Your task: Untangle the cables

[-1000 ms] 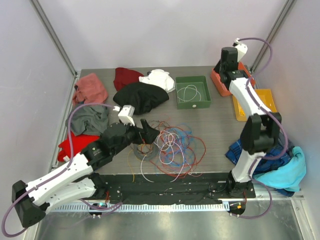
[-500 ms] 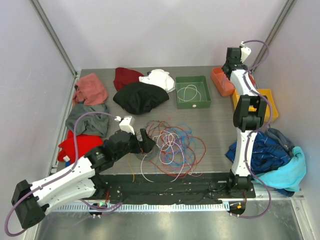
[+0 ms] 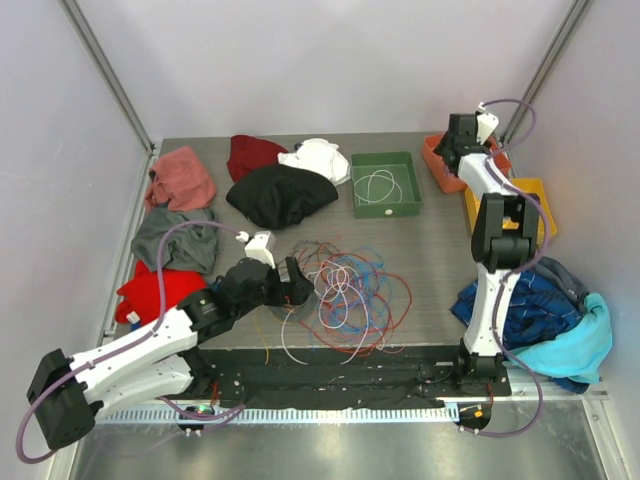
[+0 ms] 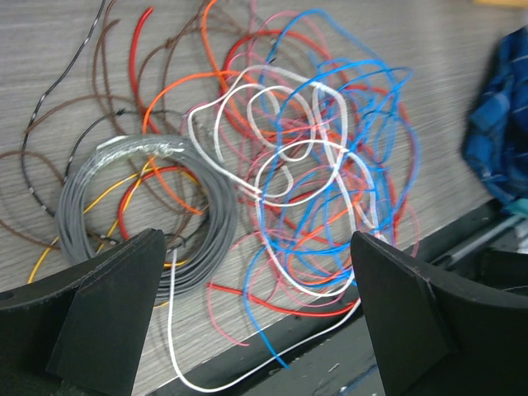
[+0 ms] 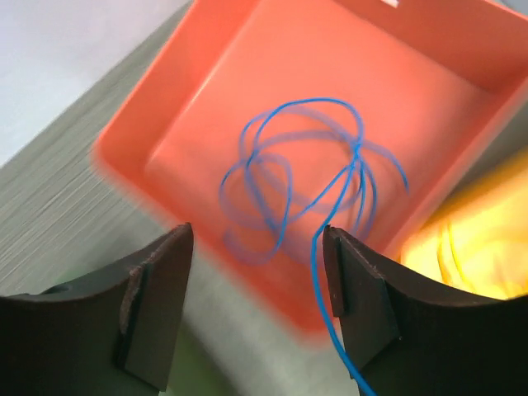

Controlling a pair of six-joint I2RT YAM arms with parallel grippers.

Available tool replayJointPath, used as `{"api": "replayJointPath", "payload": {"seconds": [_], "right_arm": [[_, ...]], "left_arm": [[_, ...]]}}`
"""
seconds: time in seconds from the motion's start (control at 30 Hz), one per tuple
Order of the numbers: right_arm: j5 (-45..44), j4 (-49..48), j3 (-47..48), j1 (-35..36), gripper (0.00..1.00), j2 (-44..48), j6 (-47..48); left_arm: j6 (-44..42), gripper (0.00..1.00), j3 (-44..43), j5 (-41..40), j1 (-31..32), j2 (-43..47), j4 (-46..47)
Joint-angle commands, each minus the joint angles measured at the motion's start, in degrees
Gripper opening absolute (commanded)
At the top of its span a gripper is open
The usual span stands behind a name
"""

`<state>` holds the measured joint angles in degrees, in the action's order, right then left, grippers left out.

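So the right arm [image 3: 497, 205] is reaching out to the far right corner, and its jaws are spread apart right over the orange tray [image 5: 412, 91]. A blue cable [image 5: 280, 190] sits loosely looped inside that tray. One strand trails out toward the camera, just beside one of the fingers [image 5: 359, 301]. Looks like nothing is pinched, so this reads as the drop-off step for one sorted wire.

The rest of the cables [image 3: 350, 295] are a messy pile on the counter [image 3: 440, 245] near the front edge, right under the left arm [image 3: 150, 345]. Its jaws are wide open with nothing in them, hanging over the grey coil [image 4: 216, 206] and the red, white and blue loops.

Best way to finish this, probably:
- Right arm lifts straight up with the jaws kept wide, so the trailing strand doesn't snag and drag the blue one out again.
- Left arm picks a single outer loop, not the middle of the knot.
- Pull slow, and ease off if the whole pile starts moving.
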<state>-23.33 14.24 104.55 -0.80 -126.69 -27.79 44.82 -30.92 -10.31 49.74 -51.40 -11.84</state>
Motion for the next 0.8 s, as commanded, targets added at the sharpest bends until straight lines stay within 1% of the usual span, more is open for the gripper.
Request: {"api": "replayJointPath", "payload": {"seconds": [0.0, 0.03, 0.1, 0.13, 0.2, 0.23, 0.3, 0.37, 0.43, 0.5, 0.53, 0.6, 0.63, 0.67, 0.7, 0.77], "right_arm": [[-2.60, -12.83, -12.77, 7.54, 0.71, 22.07, -2.97], [-2.33, -13.70, -18.28, 9.04, 0.71, 28.02, -3.14], [-2.24, -15.80, -24.10, 14.47, 0.71, 33.42, -2.62], [-1.46, -15.73, -29.27, 16.60, 0.71, 38.58, -2.45], [1.08, -15.56, -34.74, 19.24, 0.70, 43.26, -3.40], [5.36, -15.91, -39.99, 21.78, 0.69, 47.03, -3.58], [8.99, -14.95, -46.33, 24.08, 0.68, 50.65, -2.80], [11.20, -14.68, -49.96, 28.12, 0.68, 55.38, -1.48], [9.98, -12.50, -54.35, 31.19, 0.69, 58.65, -0.77], [5.85, -12.57, -59.08, 31.82, 0.69, 64.10, -1.21], [4.54, -12.92, -60.59, 31.82, 0.69, 65.77, -1.21], [1.10, -13.53, -62.53, 31.74, 0.65, 69.02, -0.43], [0.14, -13.45, -62.54, 31.82, 0.63, 69.56, 0.36], [-0.48, -13.45, -62.37, 31.74, 0.58, 70.00, 0.63], [-1.27, -13.45, -61.23, 31.74, 0.54, 70.09, 0.98], [-1.71, -12.58, -59.39, 31.65, 0.52, 69.48, 1.51]], "left_arm": [[1.50, 1.00, 2.52, -0.94, -0.17, 4.46, 5.86], [1.67, 1.00, 2.70, -1.12, -0.17, 4.72, 6.12], [1.68, 1.00, 2.62, -0.60, -0.17, 4.38, 6.21], [1.42, 1.00, 2.44, -0.07, -0.25, 3.94, 6.38], [0.80, 1.00, 1.39, 0.98, -0.08, 1.67, 6.74], [0.88, 1.00, 0.60, 1.86, -0.08, 0.69, 6.91], [1.85, 1.00, 0.07, 2.30, -0.08, -1.06, 7.70], [3.07, 1.00, -0.20, 2.75, 0.10, -1.77, 8.67], [3.78, 1.00, 0.15, 3.10, 0.19, -2.39, 10.16], [4.48, 1.00, 0.24, 3.19, 0.36, -3.18, 11.13], [4.66, 1.00, 0.42, 3.10, 0.54, -3.44, 11.22], [5.28, 1.00, 0.33, 3.27, 0.54, -3.88, 11.48], [5.45, 1.00, 0.16, 3.36, 0.80, -4.32, 11.57], [5.63, 1.00, 0.07, 3.54, 0.89, -4.33, 11.48], [5.81, 1.00, -0.02, 3.62, 0.98, -4.50, 11.48], [5.90, 1.00, -0.11, 3.45, 1.50, -4.15, 11.57]]}}
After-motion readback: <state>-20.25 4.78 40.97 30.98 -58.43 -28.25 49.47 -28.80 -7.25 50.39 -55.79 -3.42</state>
